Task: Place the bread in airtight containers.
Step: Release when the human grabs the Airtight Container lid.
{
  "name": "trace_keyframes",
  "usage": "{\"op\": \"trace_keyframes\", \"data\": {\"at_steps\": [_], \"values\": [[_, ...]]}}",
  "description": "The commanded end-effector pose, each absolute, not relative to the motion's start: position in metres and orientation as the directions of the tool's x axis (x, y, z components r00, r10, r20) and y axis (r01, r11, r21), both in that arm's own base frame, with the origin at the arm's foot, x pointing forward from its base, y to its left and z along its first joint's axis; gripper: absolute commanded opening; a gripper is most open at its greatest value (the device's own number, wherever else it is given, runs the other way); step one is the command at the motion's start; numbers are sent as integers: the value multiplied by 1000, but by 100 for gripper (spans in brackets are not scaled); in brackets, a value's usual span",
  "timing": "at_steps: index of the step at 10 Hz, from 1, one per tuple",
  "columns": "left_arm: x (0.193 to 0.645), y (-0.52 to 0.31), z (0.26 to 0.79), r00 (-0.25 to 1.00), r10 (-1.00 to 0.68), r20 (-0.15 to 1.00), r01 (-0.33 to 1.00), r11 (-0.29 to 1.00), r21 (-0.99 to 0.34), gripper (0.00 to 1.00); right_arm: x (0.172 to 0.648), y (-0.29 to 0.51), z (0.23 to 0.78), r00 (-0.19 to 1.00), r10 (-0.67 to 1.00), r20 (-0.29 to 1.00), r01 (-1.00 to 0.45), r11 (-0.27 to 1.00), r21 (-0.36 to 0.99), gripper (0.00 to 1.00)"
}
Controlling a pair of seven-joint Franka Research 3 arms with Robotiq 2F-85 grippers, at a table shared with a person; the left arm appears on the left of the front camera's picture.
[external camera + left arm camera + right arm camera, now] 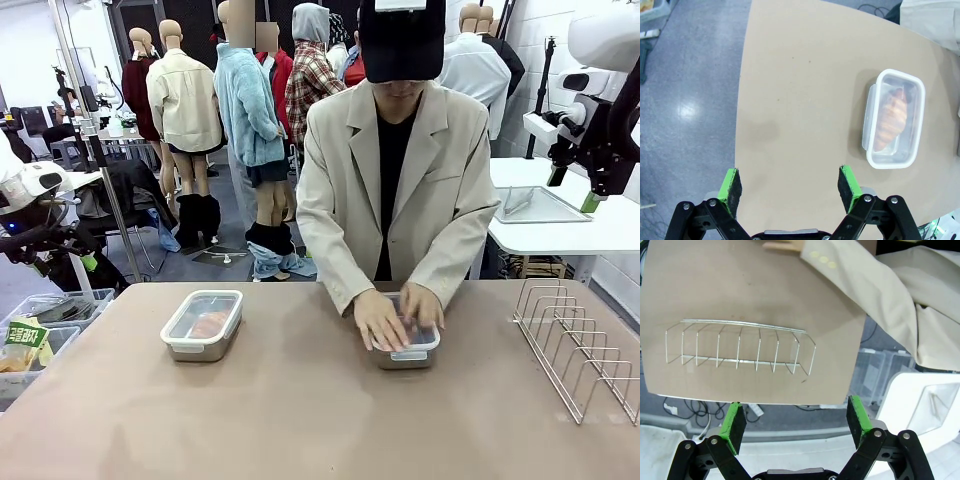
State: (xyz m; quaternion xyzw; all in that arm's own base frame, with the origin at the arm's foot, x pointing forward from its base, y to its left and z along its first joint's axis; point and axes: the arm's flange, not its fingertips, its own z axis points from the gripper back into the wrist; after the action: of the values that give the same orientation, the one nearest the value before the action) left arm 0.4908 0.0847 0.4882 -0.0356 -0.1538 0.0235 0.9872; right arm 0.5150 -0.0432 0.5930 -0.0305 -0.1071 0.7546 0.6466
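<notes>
Hands point(398, 318) of the person press flat on the right tin point(408, 348), I judge snapping its lid down; I can't make out any bread under them. Left tin point(203, 323) sits lidded mid-left on the table point(300, 420) with a roll point(890, 120) visible through the clear lid. I've got both arms parked high off the table edges so the person has room: left gripper point(791, 189) wide and empty, right gripper point(796, 421) wide and empty above the wire rack point(578, 350) at far right. Rack is well apart from both tins, so it blocks nothing.
</notes>
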Motion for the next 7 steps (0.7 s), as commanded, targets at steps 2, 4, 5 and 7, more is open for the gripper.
{"op": "trace_keyframes", "data": {"at_steps": [2, 4, 5, 7], "values": [[490, 85, 488, 949, 61, 309, -42, 997, -68, 100, 514, -42, 593, -147, 984, 101, -972, -125, -197, 100], [490, 85, 488, 949, 61, 309, -42, 997, -68, 100, 514, -42, 593, -147, 984, 101, -972, -125, -197, 100], [490, 85, 488, 949, 61, 309, -42, 997, -68, 100, 514, -42, 593, -147, 984, 101, -972, -125, -197, 100], [490, 85, 488, 949, 61, 309, -42, 997, -68, 100, 514, -42, 593, -147, 984, 101, -972, -125, -197, 100]]}}
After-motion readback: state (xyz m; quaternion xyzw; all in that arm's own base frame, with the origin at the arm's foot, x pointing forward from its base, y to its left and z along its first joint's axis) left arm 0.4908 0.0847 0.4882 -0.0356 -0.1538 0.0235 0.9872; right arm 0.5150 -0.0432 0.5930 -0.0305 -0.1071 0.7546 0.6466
